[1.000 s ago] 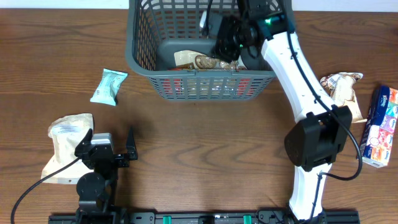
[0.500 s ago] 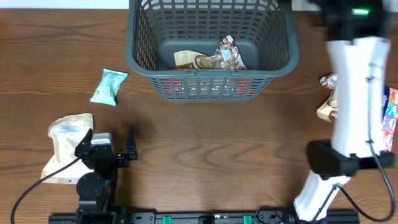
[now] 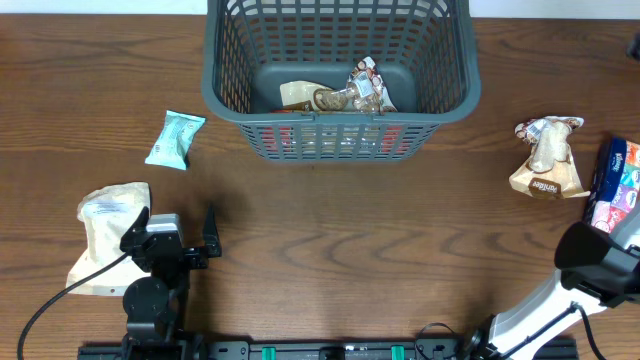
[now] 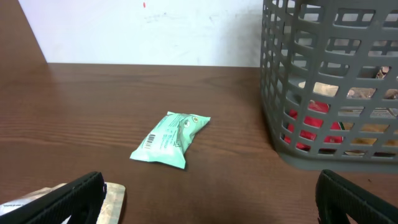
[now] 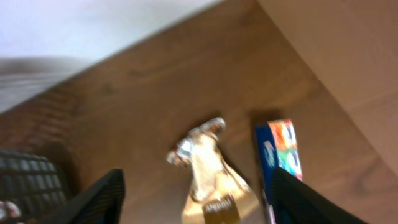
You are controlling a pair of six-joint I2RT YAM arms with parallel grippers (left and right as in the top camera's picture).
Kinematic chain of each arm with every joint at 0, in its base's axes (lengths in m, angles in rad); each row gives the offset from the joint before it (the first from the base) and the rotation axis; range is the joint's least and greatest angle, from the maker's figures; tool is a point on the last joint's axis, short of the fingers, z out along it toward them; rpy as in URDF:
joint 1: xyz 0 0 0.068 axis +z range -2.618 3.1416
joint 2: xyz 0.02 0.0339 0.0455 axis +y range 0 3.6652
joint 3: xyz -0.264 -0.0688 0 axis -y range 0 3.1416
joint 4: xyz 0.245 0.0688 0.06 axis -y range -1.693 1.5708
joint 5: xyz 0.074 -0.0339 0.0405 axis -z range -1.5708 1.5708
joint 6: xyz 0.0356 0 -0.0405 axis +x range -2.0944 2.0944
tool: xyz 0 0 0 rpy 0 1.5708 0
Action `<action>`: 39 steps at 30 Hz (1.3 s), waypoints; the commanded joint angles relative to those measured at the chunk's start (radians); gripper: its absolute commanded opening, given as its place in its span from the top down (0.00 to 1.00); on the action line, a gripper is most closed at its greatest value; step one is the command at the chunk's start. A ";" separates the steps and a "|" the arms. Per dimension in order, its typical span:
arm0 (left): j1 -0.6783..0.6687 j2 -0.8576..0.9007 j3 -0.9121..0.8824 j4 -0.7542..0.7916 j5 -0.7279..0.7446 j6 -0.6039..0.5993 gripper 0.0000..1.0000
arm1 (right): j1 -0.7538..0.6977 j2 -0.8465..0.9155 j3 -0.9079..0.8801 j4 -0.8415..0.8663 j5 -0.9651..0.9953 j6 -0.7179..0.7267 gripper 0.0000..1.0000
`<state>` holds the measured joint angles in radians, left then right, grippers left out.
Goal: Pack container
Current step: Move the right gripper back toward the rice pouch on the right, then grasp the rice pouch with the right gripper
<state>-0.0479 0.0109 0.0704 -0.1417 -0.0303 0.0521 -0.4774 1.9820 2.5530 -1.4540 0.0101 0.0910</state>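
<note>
The wooden bench (image 3: 330, 240) carries everything. The container (image 3: 330, 135), a large dark grey basket with slotted sides, stands well ahead of the left gripper (image 4: 208, 180) and to its right. For the right gripper (image 5: 196, 180) it is far off to the lower left, only a corner in the wrist view. Some snack packets (image 3: 345, 95) lie on its bottom, so the packing seems partly done.

The left gripper rests low near the bench edge, released with its jaws wide and nothing between them; it looks parked, out of the way. A beige pouch (image 3: 105, 235) lies just beside it on the left.

The right gripper is high above the bench and looks down, jaws spread and empty. Probably it is lining up for the next pick. A blue pack (image 5: 280, 155) lies under its right finger, and a brown snack bag (image 5: 208, 180) sits just beside that pack, below the gap of the jaws. A small teal packet (image 4: 171, 140) lies ahead of the left gripper, apart from the container.
</note>
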 commanded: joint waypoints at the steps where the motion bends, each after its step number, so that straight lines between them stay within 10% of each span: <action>1: -0.004 -0.007 -0.031 -0.006 -0.008 -0.005 0.01 | -0.019 -0.005 -0.069 -0.013 -0.010 -0.088 0.25; 23: -0.004 -0.007 -0.031 -0.006 -0.008 -0.005 0.01 | -0.053 -0.005 -0.863 0.335 -0.154 -0.380 0.04; 39: -0.004 -0.007 -0.031 -0.006 -0.008 -0.005 0.01 | -0.085 -0.005 -1.004 0.502 -0.284 -0.643 0.01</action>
<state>-0.0479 0.0109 0.0704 -0.1413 -0.0303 0.0521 -0.5606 1.9823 1.5578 -0.9592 -0.2382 -0.4446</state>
